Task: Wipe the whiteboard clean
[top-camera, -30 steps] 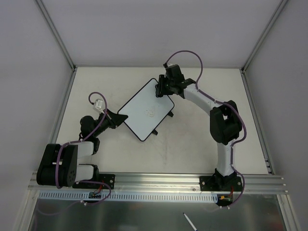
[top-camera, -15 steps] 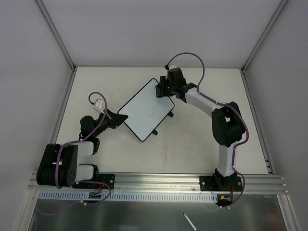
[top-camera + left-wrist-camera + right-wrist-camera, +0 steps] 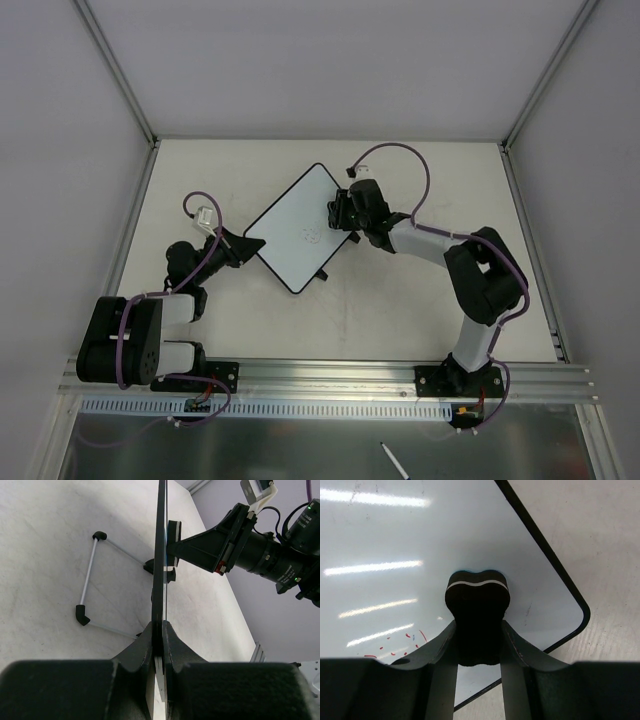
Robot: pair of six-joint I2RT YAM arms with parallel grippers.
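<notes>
The whiteboard [image 3: 300, 225] lies skewed mid-bench [image 3: 400, 300], nearer the far edge. The left gripper [image 3: 247, 243] is closed on its near-left corner. The board looks thin, stiff, light and slick, so a pinch on the rim suits it, though wiping pressure could make it pivot. The right gripper [image 3: 477, 630] is clamped on the black eraser [image 3: 476, 597], which sits against the surface near a corner. I count one board, one eraser and a handful of red flecks [image 3: 409, 636].
</notes>
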